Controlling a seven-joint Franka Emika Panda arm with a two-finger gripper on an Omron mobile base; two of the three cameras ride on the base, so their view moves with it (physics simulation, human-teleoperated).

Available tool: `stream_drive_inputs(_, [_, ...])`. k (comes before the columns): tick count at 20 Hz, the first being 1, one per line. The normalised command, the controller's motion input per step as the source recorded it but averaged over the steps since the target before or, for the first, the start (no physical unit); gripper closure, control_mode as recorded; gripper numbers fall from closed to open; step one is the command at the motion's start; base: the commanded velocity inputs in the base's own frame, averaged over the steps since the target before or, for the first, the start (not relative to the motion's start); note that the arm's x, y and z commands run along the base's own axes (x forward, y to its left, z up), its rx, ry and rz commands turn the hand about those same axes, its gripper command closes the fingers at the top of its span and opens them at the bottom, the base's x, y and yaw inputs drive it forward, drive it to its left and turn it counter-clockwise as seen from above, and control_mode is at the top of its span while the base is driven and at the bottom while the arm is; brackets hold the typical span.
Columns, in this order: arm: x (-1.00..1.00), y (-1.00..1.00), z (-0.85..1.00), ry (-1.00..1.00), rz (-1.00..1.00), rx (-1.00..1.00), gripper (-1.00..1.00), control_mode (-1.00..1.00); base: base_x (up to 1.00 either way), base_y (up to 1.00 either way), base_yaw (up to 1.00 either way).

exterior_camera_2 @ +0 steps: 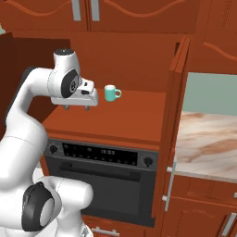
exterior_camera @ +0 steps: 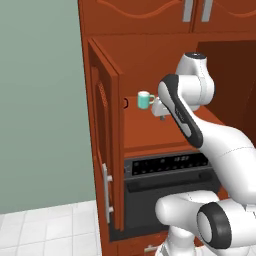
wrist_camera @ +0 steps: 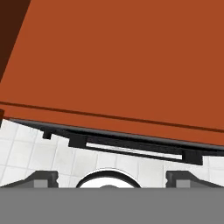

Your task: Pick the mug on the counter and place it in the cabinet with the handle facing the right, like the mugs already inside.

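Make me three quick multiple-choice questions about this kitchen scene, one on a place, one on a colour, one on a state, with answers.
1. Where does the mug stand?
A. cabinet shelf
B. floor
C. stone counter

2. What colour is that mug?
A. red
B. teal
C. grey

3. How do the jaws of the gripper stand?
A. shut on the mug
B. shut, empty
C. open, empty

Answers: 1 A, it sits on the wooden shelf above the oven; 2 B, teal body and handle; 3 C, the fingers stand wide apart with nothing between them.

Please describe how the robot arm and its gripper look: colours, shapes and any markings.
The arm has smooth, rounded white links with dark grey to black bands and caps at the joints. The gripper is a flat white block with two small dark jaws. No cables are visible, but one dark band has small markings.
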Motion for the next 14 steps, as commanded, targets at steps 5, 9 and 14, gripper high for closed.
stream_drive_inputs(5, [0.0,0.0,0.0,0.0,0.0,0.0,-1.0,1.0,-0.44,0.0,0.0])
stream_drive_inputs(9, [0.0,0.0,0.0,0.0,0.0,0.0,-1.0,1.0,-0.41,0.0,0.0])
stream_drive_inputs(14, [0.0,0.0,0.0,0.0,0.0,0.0,-1.0,1.0,-0.43,0.0,0.0])
